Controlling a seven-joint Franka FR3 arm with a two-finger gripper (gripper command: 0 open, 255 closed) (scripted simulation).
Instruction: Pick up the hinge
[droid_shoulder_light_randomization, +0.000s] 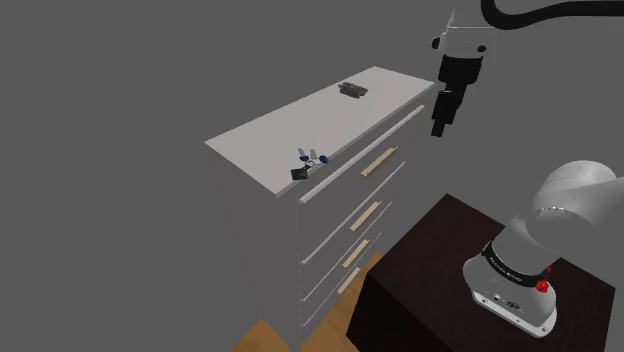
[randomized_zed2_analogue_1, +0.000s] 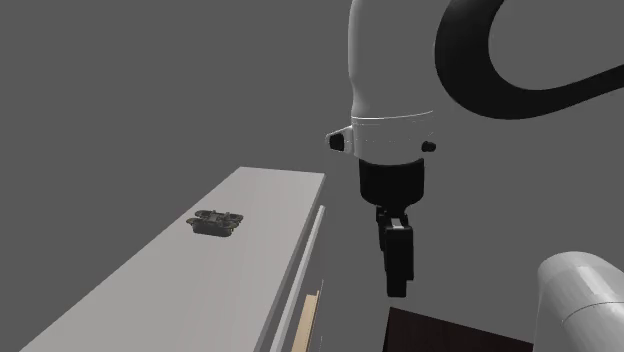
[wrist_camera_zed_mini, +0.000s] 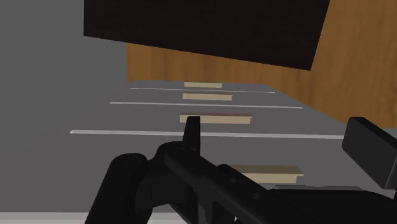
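Your pincer (droid_shoulder_light_randomization: 439, 129) hangs released, gripping nothing, beside four tan drawer handles (droid_shoulder_light_randomization: 380, 160). On the tabletop (droid_shoulder_light_randomization: 290, 130) (pale grey) lie two items: one blue-tipped small object (droid_shoulder_light_randomization: 310, 160) nearer, one dark hinge (droid_shoulder_light_randomization: 351, 90) at the far end.

Top surface: one dark hinge (droid_shoulder_light_randomization: 351, 91) and one small item with blue parts (droid_shoulder_light_randomization: 309, 160), kind not determinable, so two loose things on one white cabinet (droid_shoulder_light_randomization: 290, 130), both well apart from the fingers (wrist_camera_zed_mini: 191, 130). Cabinet front, lying beyond the fingers in the wrist view: four drawers, one pale wood-coloured handle (droid_shoulder_light_randomization: 378, 160) each, four handles total. Rig: one white arm (droid_shoulder_light_randomization: 570, 200), one black gripper (droid_shoulder_light_randomization: 440, 128) with two fingers standing apart from each other, one dark stand (droid_shoulder_light_randomization: 430, 275), one patch of wood-coloured floor (droid_shoulder_light_randomization: 268, 338).
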